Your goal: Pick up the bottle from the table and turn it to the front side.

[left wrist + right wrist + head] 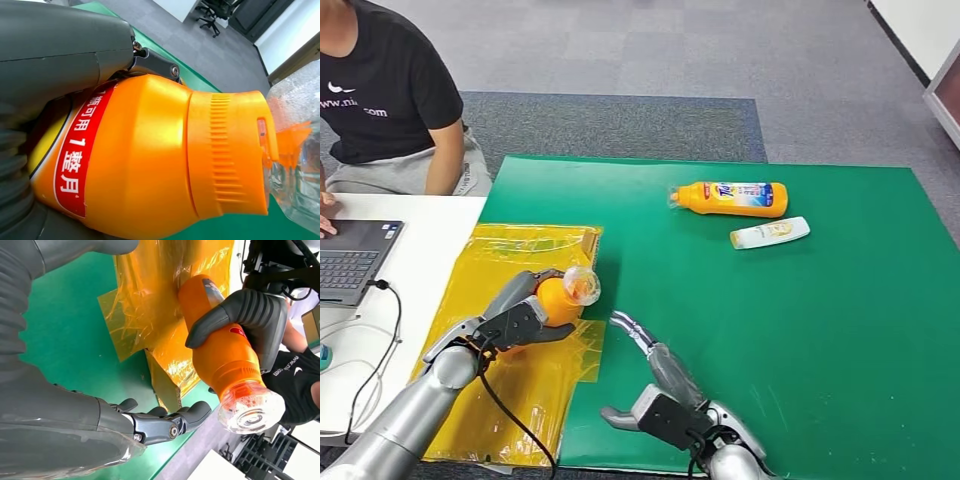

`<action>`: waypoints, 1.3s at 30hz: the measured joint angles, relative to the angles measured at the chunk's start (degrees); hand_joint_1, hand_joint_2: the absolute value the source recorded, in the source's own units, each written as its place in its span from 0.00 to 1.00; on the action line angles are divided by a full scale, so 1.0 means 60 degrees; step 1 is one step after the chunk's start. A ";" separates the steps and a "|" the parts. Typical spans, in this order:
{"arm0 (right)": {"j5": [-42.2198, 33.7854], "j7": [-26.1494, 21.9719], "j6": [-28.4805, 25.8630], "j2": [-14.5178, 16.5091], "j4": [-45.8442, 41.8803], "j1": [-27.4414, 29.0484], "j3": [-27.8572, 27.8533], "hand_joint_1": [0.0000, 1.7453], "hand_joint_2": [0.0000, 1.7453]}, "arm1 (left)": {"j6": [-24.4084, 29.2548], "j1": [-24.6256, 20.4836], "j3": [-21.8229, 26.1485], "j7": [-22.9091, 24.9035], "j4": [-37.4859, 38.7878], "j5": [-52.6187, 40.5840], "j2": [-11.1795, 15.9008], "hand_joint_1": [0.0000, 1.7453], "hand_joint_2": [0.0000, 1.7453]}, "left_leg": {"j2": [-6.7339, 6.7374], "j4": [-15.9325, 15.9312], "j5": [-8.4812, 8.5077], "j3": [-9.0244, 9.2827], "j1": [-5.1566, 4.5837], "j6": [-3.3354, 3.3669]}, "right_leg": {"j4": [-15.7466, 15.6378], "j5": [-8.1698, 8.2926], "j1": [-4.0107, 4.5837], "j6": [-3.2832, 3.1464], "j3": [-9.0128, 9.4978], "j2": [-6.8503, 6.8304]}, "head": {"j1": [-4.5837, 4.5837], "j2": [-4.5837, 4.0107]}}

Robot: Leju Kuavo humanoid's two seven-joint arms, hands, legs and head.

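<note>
- Above the yellow film sheet (524, 370) on the counter (788, 330), my left hand (518, 318) holds the orange bottle (560, 298) clear of the surface, fingers (241, 310) wrapped around its body.
- Bottle axis: roughly level, with the clear cap (582, 285) pointing away from the left palm and toward the green side of the counter. In the left wrist view the red label band (77, 155) sits close to the palm and the ribbed orange collar (226, 152) lies beyond it.
- My right hand (660, 395) rests low over the green mat, fingers spread and holding nothing. The cap end lies just beyond its fingertips, near but apart.
- Judgement: the turn depends on rolling the bottle about this long axis. The left hand already has it; the right hand is the nearer helper at the cap end.
- A second orange bottle (731, 198) and a white tube (770, 233) lie well apart on the far mat.
</note>
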 joint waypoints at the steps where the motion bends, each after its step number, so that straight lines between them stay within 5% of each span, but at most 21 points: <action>1: -0.0010 0.0020 0.0003 0.0000 0.0005 -0.0004 0.0005 0.00 1.00 | -0.0016 -0.0001 0.0004 -0.0019 0.0039 0.0001 -0.0006 0.97 1.00 | -0.0001 -0.0001 -0.0013 0.0023 -0.0002 0.0000 | 0.0000 -0.0011 -0.0001 0.0002 0.0023 0.0000 | 0.0000 0.0000; 15: -0.0047 0.0204 -0.0002 0.0102 0.0070 -0.0174 0.0101 0.00 1.00 | -0.0318 -0.0115 0.0005 -0.0209 0.0185 0.0006 -0.0005 0.94 1.00 | -0.0007 -0.0006 0.0033 -0.0033 -0.0005 0.0014 | 0.0000 0.0046 -0.0004 -0.0012 -0.0033 -0.0017 | 0.0000 0.0000; 20: -0.0049 0.0227 -0.0004 0.0102 0.0083 -0.0165 0.0175 0.00 1.00 | -0.0322 -0.0100 0.0003 -0.0247 0.0186 0.0011 -0.0005 0.82 1.00 | -0.0007 -0.0007 0.0028 -0.0039 -0.0006 0.0008 | 0.0000 0.0042 -0.0004 -0.0022 -0.0041 -0.0016 | -0.0002 0.0000; 39: -0.0055 0.0333 -0.0002 0.0102 0.0156 -0.0183 0.0263 0.00 1.00 | -0.0454 -0.0146 0.0068 -0.0397 0.0352 0.0204 -0.0052 0.86 1.00 | -0.0010 -0.0007 0.0019 -0.0032 -0.0008 0.0007 | 0.0000 0.0022 -0.0009 -0.0003 -0.0030 -0.0019 | 0.0000 0.0000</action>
